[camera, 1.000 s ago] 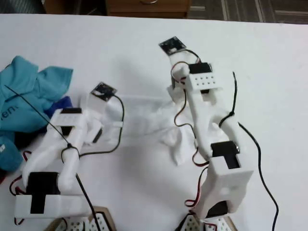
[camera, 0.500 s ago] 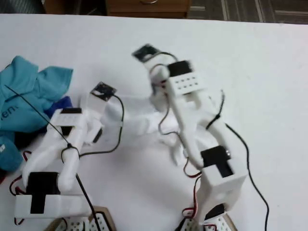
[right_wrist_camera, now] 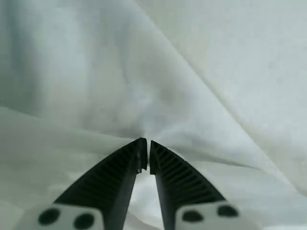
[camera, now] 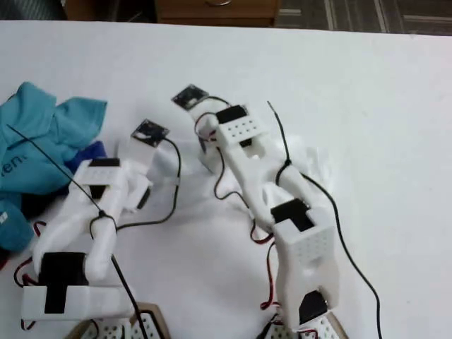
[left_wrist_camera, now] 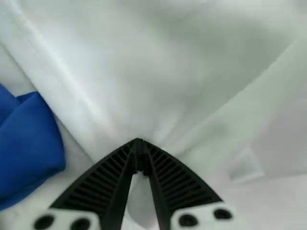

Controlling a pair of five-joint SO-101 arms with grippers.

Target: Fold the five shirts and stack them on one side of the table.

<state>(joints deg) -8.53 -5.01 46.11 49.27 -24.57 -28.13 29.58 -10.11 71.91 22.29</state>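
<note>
1. Left gripper (left_wrist_camera: 139, 154): fingers pressed together, pinching a fold of the white shirt (left_wrist_camera: 168, 62). Creases fan out from the tips.
2. Right gripper (right_wrist_camera: 145, 152): fingers almost touching, just a sliver between the tips. White shirt cloth is nipped there and the folds run into the pinch point.
3. The white shirt lies crumpled on the bench (camera: 367, 70), under and between both grippers. Seen from above, some of it bunches out behind the right gripper, beside that arm's elbow. It is white cloth on a white top, so the outline is hard to trace.
4. The two grippers sit near each other, each holding its own spot on the same shirt.
5. Blue shirt (left_wrist_camera: 26, 143): just beside the left gripper, on the side away from the right gripper. Its edge is against the white shirt's hem; cannot tell which lies on top.
6. Teal shirt (camera: 42, 134): heaped beyond the blue shirt on that same side, well apart from the right gripper. It is rumpled, not folded.
7. Cables (camera: 176, 169): black and red, looping along both arms behind the grippers. One black loop hangs over the white shirt between the arms.
</note>
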